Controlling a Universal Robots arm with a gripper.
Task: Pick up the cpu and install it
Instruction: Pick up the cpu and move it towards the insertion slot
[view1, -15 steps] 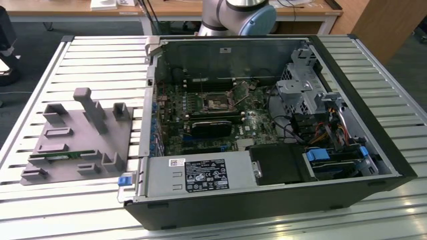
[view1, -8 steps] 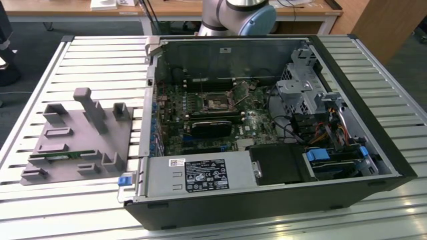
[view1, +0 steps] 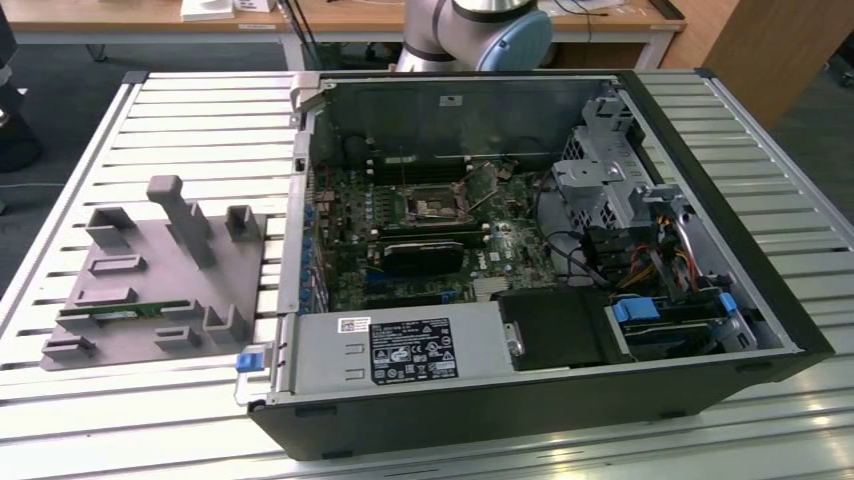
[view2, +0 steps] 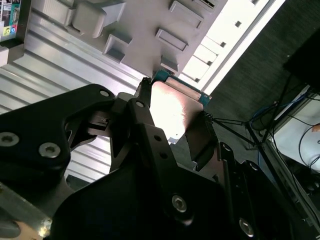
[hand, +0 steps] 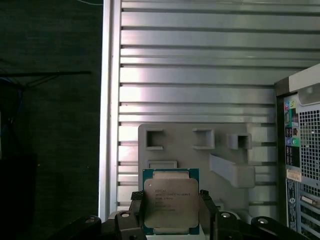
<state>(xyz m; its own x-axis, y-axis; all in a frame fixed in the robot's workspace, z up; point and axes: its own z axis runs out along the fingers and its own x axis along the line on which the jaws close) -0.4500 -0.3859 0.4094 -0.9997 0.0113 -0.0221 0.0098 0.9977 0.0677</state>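
End effector (hand: 171, 209) gripping cpu (hand: 169, 200), side edges hidden

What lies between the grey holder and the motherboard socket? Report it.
In the exterior view, the computer case's upright side wall and a strip of motherboard lie between the grey holder and the socket.

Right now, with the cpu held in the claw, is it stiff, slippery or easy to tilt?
The cpu looks flat with a metal top, so probably stiff. That top shines in the second wrist view, so likely slippery. The claw grips it by two opposite edges, so a knock might tilt it.
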